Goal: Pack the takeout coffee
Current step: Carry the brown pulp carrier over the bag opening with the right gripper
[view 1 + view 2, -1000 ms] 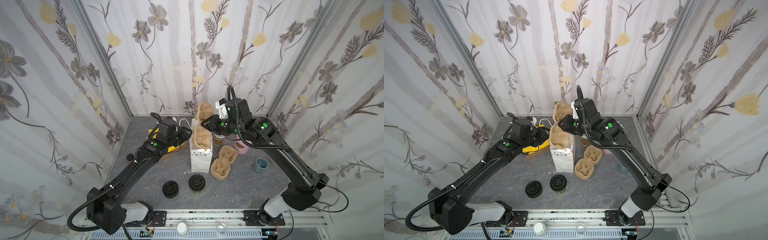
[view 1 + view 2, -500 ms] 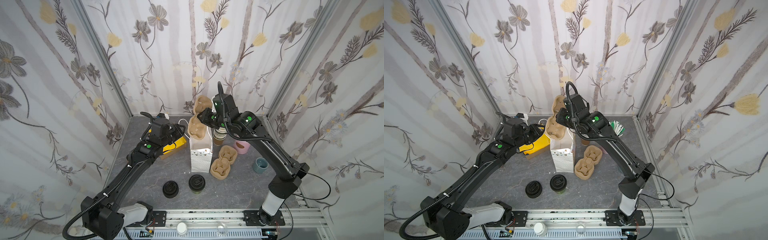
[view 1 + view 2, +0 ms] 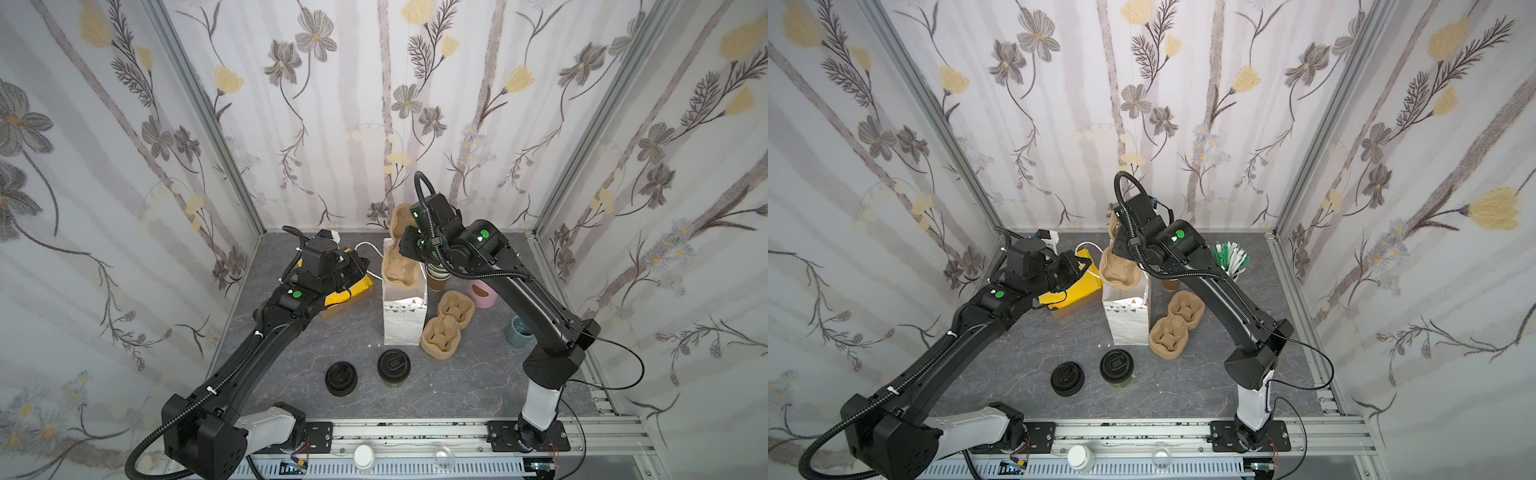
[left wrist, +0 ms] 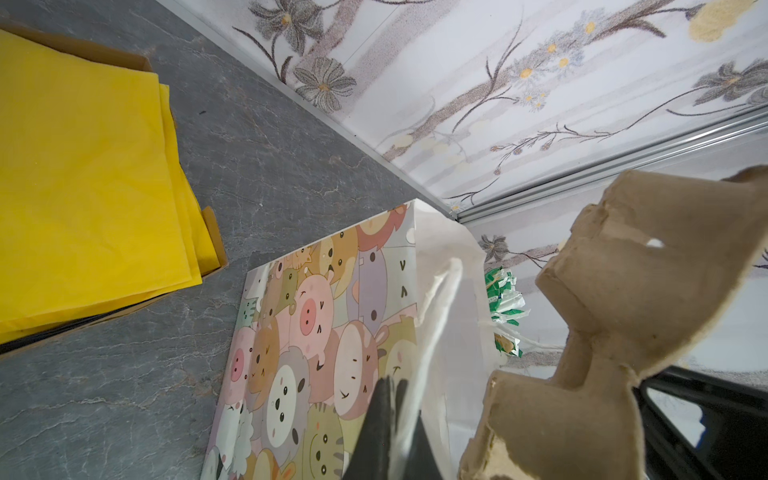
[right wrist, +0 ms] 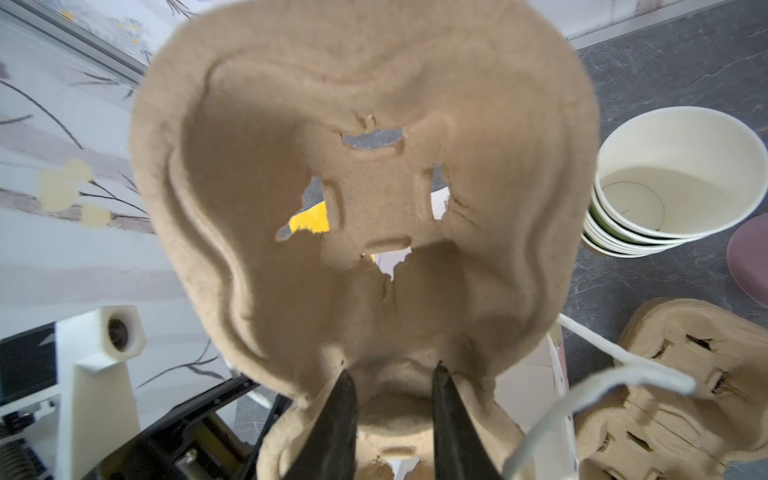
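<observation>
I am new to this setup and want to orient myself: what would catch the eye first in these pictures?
The right gripper holds a brown pulp cup carrier over the mouth of the open paper bag in the middle of the workspace. The left gripper pinches the bag by its white handle. The lidded takeout coffee stands untouched near the front, beside a stack of black lids.

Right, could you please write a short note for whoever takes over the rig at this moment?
Left gripper: shut, pinching the white handle of the paper bag.
Right gripper: shut on a cup carrier, tilted at the bag's mouth.
Takeout coffee: upright on the table near the front, beside the stack of black lids, untouched.
Done: bag steadied, carrier brought to it.
Left: seat the carrier, then load the coffee.
</observation>
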Robot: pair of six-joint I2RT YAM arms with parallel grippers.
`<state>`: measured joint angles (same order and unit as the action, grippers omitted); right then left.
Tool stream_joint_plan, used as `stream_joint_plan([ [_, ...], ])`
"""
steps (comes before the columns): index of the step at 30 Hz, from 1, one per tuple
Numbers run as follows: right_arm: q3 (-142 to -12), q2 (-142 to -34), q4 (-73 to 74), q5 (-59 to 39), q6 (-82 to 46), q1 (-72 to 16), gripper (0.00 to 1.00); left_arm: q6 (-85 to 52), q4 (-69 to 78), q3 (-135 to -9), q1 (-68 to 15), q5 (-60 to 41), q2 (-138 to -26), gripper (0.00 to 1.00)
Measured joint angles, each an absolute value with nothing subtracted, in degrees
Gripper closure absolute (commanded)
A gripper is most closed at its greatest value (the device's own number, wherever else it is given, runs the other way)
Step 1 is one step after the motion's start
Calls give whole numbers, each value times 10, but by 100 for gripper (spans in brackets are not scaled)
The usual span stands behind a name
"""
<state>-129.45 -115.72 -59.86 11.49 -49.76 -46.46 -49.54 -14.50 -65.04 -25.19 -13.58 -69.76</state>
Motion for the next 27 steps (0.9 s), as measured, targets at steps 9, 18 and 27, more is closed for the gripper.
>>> stream_joint_plan([
  [9, -1302, -1174, -644, 154, -489, -465, 78, -516, -138, -629, -263, -136, -674, 100],
  [18, -1304, -1187, -665, 169, -490, -488, 78, -545, -131, -612, -273, -115, -657, 100],
  [27, -1305, -1196, -665, 184, -501, -503, 78, -576, -109, -592, -278, -90, -640, 100],
])
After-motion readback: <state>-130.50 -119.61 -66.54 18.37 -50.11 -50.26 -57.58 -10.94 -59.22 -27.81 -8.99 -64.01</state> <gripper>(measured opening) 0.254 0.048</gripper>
